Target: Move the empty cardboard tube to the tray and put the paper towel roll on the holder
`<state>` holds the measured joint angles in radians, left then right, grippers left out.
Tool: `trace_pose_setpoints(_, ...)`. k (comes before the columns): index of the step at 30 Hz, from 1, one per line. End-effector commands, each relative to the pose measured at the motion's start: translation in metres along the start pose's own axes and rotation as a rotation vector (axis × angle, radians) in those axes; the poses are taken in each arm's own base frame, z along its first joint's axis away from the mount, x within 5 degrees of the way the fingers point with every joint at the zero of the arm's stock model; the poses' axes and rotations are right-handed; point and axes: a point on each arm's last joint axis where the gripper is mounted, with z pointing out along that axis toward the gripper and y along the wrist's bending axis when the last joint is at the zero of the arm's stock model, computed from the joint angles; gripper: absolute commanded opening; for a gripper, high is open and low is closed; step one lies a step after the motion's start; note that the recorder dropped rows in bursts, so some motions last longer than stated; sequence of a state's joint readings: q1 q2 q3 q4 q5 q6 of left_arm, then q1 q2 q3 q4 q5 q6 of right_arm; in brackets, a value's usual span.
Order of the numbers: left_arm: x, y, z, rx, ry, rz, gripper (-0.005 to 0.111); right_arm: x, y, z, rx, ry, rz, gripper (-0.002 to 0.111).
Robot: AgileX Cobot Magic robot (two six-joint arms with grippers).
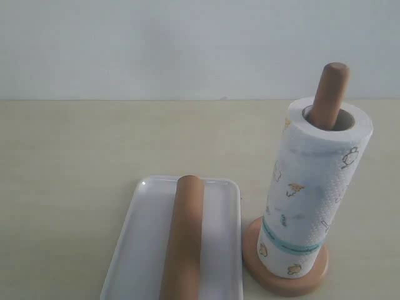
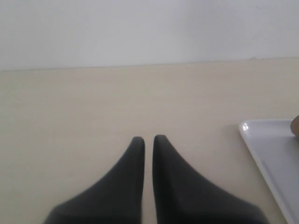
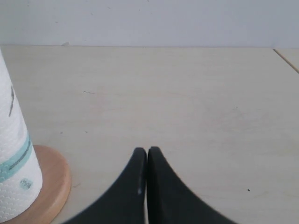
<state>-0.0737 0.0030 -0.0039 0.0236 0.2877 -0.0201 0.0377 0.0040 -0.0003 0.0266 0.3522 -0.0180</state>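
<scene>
One empty cardboard tube (image 1: 184, 237) lies lengthwise in the tray (image 1: 139, 240), at nine o'clock of the holder (image 1: 284, 285), whose pole wears the paper towel roll (image 1: 312, 200). Left tool (image 2: 148, 140) and right tool (image 3: 147, 150): tips together, empty.

Open table (image 1: 75, 156) across left side and back, free to pass. Front centre taken by tray (image 1: 134, 250) with cardboard tube (image 1: 184, 244) lying lengthwise in it. Front right blocked high by paper towel roll (image 1: 312, 194) on holder (image 1: 329, 94), pole sticking out on top. Tray rim just beside holder base, no pass between. Bare table ahead of left gripper (image 2: 148, 138) and right gripper (image 3: 147, 149).
</scene>
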Motion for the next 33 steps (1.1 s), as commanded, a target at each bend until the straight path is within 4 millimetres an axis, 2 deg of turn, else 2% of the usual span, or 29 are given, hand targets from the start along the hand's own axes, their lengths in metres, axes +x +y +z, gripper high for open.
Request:
trace_pose_setpoints(1,0.0017,0.0023,0.0001,-0.043,0.006,-0.031,0.006,-0.0011,-0.0005,-0.0003,0.008,-0.015,-0.008,0.0)
trace_pose_setpoints(33,0.0015,0.0026,0.0001,-0.048,0.004,-0.027,0.006,-0.0009,-0.0005,-0.0003,0.008,-0.014,-0.008,0.0)
